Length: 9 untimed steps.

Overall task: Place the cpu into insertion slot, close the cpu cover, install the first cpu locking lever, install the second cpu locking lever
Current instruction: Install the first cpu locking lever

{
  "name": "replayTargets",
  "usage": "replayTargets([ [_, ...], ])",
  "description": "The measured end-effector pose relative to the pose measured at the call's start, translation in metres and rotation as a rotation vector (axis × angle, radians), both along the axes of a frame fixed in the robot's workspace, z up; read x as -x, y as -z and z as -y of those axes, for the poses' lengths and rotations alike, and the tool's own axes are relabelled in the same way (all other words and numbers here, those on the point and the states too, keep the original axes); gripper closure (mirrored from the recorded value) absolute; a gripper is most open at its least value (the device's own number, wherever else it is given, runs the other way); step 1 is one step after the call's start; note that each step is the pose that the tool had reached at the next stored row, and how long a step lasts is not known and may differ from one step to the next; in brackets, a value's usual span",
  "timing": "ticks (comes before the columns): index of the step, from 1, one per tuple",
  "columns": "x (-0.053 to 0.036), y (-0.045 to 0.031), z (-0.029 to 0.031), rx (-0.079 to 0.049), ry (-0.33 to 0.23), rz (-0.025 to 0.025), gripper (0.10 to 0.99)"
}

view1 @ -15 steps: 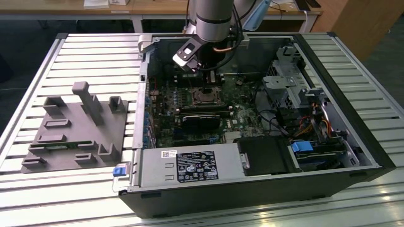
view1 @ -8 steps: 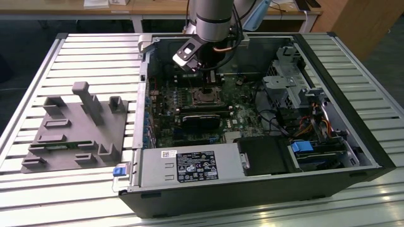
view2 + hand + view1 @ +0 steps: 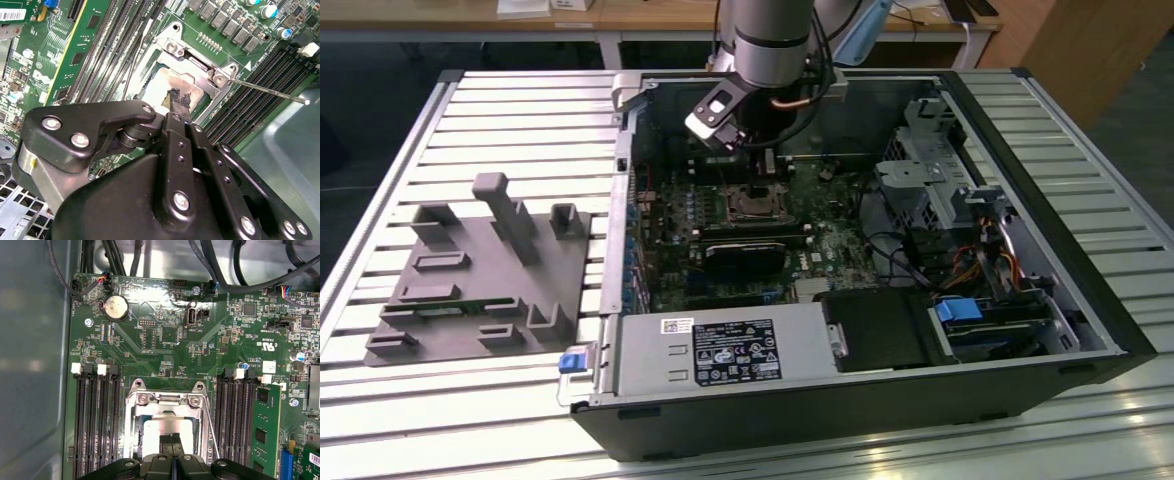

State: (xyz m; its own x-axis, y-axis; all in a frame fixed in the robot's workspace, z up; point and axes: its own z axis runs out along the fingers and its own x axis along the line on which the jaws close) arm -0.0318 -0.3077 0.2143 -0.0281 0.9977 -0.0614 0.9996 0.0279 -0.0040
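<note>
My gripper (image 3: 180,98) is shut, with its black fingertips together and nothing clamped between them. The tips sit right over the cpu (image 3: 167,82), whose dull silver top shows in both wrist views. The cpu (image 3: 167,427) lies in the insertion slot (image 3: 750,205) on the green board. The silvery cpu cover (image 3: 165,403) appears to lie down around it, and the chip shows through its cut-out. A thin metal locking lever (image 3: 270,92) stands out free beside the socket. In the exterior view the gripper (image 3: 767,168) hangs just above the slot, inside the open computer case.
Long black memory slots (image 3: 95,425) flank the socket, and a green memory stick (image 3: 265,430) stands in one. A black block (image 3: 744,255) and the power supply (image 3: 720,355) lie nearer the case front. Cables and a drive cage (image 3: 934,190) fill the exterior view's right. A grey fixture (image 3: 480,270) rests outside.
</note>
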Motion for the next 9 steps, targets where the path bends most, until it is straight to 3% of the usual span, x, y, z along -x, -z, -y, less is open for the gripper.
replayTargets([
  [9, 0.0000, -0.0014, 0.0000, 0.005, 0.000, 0.0000, 0.980],
])
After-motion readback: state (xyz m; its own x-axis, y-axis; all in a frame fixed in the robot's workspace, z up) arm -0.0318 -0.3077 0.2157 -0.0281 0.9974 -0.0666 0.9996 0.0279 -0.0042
